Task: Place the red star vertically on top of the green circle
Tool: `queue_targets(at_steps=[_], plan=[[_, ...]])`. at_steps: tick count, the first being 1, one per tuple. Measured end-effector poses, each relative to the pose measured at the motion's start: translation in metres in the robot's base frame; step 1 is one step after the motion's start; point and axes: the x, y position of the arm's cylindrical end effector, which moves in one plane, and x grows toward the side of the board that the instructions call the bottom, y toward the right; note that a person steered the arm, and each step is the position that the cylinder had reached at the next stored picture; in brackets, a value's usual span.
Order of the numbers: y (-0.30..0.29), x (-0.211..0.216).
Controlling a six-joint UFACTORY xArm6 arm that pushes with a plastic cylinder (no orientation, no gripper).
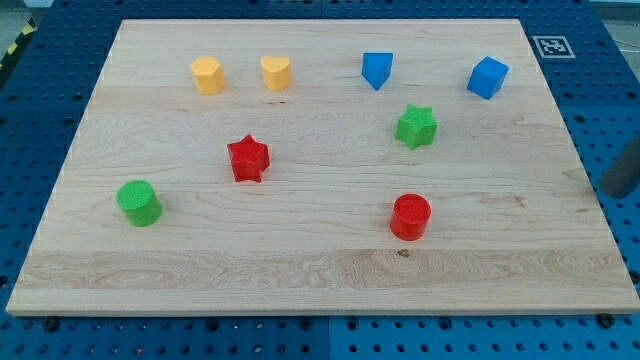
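Observation:
The red star (248,158) lies left of the board's middle. The green circle (139,203), a short cylinder, stands at the lower left, down and to the left of the star and apart from it. My rod enters at the view's right edge and my tip (606,191) sits just off the board's right side, far from both blocks.
A yellow hexagon (207,75) and a yellow heart (276,72) stand at the top left. A blue triangle block (377,69) and a blue cube (487,77) stand at the top right. A green star (416,126) and a red circle (410,217) are right of middle on the wooden board (320,280).

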Motion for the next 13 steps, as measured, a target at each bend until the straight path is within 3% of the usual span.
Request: queue_targets(at_steps=[3,6,8,9,10,11,13], plan=[[-0.218,-0.034],[-0.328,0.001],[-0.416,-0.074],[-0.402,-0.052],[-0.353,-0.069],[-0.347,-0.119],[-0.442,-0.112]])
